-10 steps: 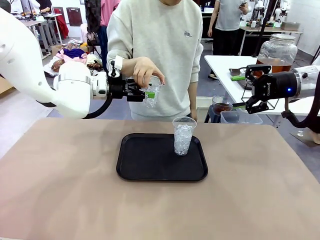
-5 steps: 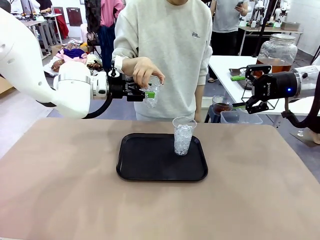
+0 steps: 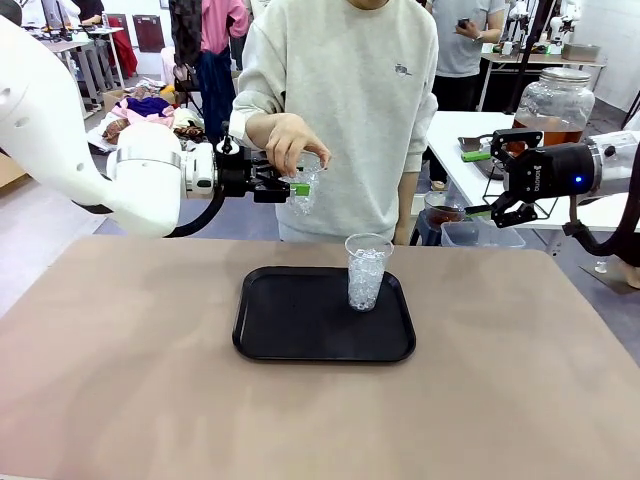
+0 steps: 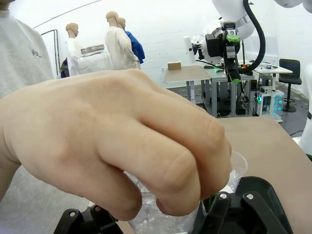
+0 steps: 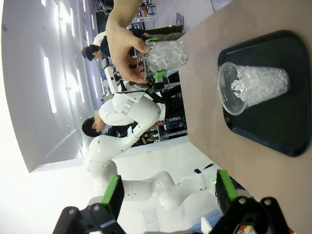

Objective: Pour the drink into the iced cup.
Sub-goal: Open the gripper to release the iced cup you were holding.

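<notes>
A clear plastic cup of ice [image 3: 304, 192] is held in the air above the far edge of a brown table [image 3: 120, 380], beyond a black tray [image 3: 285, 325]. It is gripped on its sides by the left gripper [image 3: 298, 189], whose fingers are pressed against it from both sides. One green pad [image 3: 300, 189] is seen flat on its wall. The cup's rim is covered from above by the person's hand [image 3: 290, 143], with the fingertips curled over the edge. In the left wrist view that hand is seen close up over the ice. A second cup of ice [image 3: 367, 272] stands upright on the tray, near its far right corner, touched by nothing. The right gripper [image 3: 490, 178] is held off the table's right side, well apart from both cups. In the right wrist view its fingers [image 5: 113, 195] are spread wide with nothing between them. White print is seen on its black body, too small to be read. The drink [image 3: 565, 131] is seen as an amber band low in a glass jar [image 3: 556, 95] with a metal lid, set on a white table [image 3: 450, 130] behind that gripper. A small dark logo is carried on the person's pale sweatshirt [image 3: 350, 100], but it cannot be read.
</notes>
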Controlling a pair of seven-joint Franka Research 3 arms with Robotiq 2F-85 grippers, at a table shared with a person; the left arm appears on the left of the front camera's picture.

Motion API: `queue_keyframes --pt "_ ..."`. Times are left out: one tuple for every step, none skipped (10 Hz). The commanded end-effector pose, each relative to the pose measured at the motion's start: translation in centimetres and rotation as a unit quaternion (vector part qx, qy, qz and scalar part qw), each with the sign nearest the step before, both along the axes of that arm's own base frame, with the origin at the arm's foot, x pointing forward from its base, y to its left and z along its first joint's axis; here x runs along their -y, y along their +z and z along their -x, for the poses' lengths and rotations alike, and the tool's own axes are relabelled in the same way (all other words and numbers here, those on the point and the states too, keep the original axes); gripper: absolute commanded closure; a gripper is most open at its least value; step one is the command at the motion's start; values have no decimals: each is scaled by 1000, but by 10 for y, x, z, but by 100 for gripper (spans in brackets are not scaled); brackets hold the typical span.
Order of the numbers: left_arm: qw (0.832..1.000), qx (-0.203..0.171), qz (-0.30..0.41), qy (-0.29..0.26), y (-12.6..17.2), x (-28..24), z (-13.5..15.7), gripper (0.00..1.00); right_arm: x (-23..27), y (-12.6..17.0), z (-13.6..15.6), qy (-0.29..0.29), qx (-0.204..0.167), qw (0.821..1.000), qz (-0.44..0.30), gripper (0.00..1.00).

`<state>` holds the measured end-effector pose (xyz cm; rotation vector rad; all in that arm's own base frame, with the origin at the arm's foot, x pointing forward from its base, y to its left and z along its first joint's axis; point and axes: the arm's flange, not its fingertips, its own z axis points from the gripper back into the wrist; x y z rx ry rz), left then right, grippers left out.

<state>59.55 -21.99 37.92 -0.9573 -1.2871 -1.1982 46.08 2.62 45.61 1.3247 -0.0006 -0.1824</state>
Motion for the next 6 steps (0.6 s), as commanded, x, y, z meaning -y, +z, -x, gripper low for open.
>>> queue_keyframes --pt "1000 -2 0 3 -1 -2 0 13 -1 2 0 0 1 1000 -1 0" --pt "1000 -5 -1 2 -3 -4 0 0 -1 2 0 0 1 1000 -1 0" --pt "1000 -8 2 0 -5 -8 0 0 -1 2 0 0 1 1000 -1 0" --pt "1000 -15 3 6 -7 -17 2 0 -1 2 0 0 1 1000 -1 0" --pt "1000 -22 2 12 -10 -27 6 0 -1 2 0 0 1 1000 -1 0" --pt "999 -29 5 19 -13 -39 10 0 -1 2 0 0 1 1000 -1 0"
